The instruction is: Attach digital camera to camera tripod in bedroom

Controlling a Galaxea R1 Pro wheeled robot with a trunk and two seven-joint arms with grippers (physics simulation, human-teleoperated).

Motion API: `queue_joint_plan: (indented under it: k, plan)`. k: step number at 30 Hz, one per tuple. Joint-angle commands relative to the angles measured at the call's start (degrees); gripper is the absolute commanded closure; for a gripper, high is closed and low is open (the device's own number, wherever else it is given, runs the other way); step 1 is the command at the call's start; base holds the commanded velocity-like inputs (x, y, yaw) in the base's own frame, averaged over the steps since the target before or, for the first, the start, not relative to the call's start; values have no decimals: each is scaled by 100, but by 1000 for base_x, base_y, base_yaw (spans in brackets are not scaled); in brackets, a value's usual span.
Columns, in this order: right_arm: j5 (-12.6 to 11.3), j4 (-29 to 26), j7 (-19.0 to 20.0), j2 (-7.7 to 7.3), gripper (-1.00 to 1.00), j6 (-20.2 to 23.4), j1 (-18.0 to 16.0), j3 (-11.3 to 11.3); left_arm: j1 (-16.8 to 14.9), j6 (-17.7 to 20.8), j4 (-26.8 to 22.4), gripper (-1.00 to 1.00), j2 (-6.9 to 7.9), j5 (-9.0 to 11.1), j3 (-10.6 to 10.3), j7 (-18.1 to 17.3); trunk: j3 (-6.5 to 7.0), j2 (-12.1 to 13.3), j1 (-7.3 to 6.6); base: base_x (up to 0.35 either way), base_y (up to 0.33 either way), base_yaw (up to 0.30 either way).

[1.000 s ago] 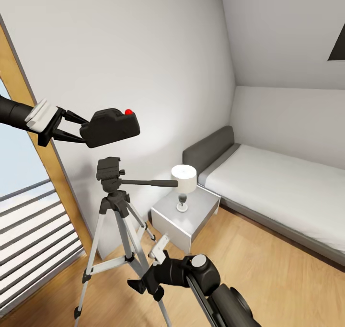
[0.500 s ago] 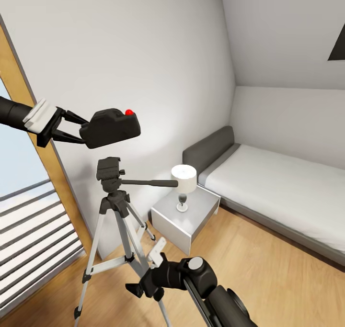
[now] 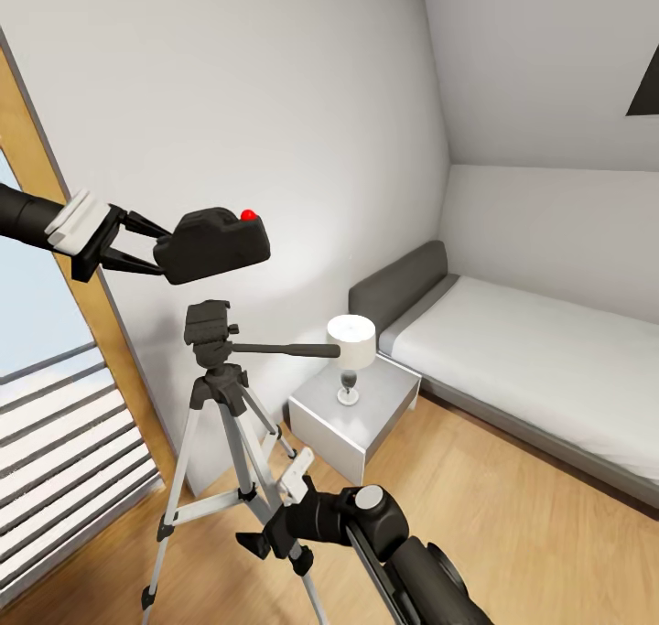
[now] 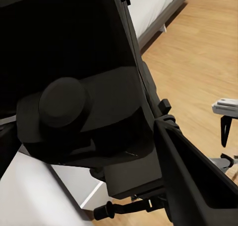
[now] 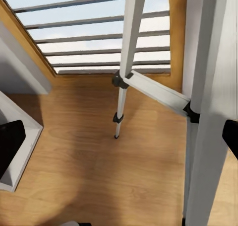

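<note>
In the head view my left gripper (image 3: 163, 252) is shut on the digital camera (image 3: 215, 245), a black box with a red button (image 3: 247, 214) on top. It holds the camera in the air just above the camera tripod's black head (image 3: 209, 323), apart from it. The long pan handle (image 3: 288, 349) points right. The left wrist view has the camera (image 4: 84, 112) up close. My right gripper (image 3: 272, 552) is open low down beside a silver tripod leg (image 3: 240, 442). In the right wrist view that gripper (image 5: 119, 141) has a tripod leg (image 5: 208, 112) by one fingertip (image 5: 231, 136).
A grey bedside table (image 3: 366, 410) with a white-shaded lamp (image 3: 352, 343) stands right of the tripod. The grey-framed bed (image 3: 531, 360) runs along the right wall. A slatted window (image 3: 64, 442) with a wooden frame (image 3: 41, 149) is at the left. Open wooden floor (image 3: 513, 524) lies before the bed.
My right gripper has shifted a little to the left, closer to the tripod's leg. The left gripper and camera have barely moved.
</note>
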Motion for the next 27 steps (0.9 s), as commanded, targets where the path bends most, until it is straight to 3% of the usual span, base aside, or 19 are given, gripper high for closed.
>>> queue_joint_plan:
  k: [1,14,27]
  plan:
    - [59,2,29,5,-100,-1,-11,-6,-14,46,0,100,10,39,-31,-3,-10,-9,2,0,0,0]
    - [50,33,-716,-35,-100,-540,-30,2,-5,46,3,100,0,39,-31,-3,-10,-9,2,0,0,0]
    - [40,36,-849,-46,-100,-662,-31,5,-6,47,6,100,-7,39,-32,-3,-10,-9,2,0,0,0]
